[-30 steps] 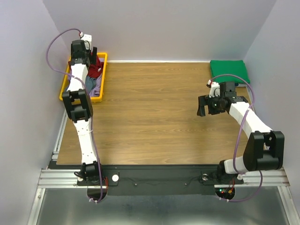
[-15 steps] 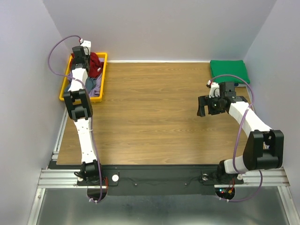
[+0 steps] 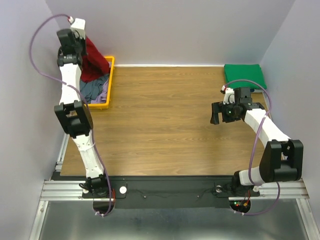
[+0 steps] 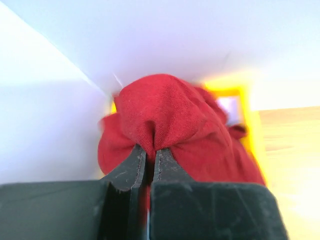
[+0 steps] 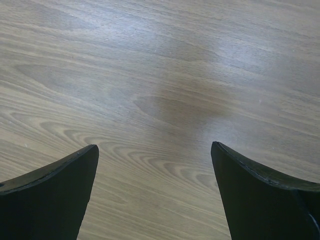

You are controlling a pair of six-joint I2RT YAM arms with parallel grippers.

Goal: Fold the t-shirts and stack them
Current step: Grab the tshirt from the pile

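jaws of the left gripper (image 4: 148, 150) are pinched tight on a bunched fold of the dark red t-shirt (image 4: 167, 112), which hangs from them above the yellow tray (image 3: 108, 84) at the table's (image 3: 165, 125) far left corner, probably to pull it free of the grey-blue t-shirt (image 3: 90, 90) lying inside. the right gripper (image 5: 154, 146) hovers spread wide near the right edge, holding nothing. a folded green t-shirt (image 3: 244, 75) lies in the far right corner. a second ago the left gripper sat low in the tray, jaws apart; now it is raised.
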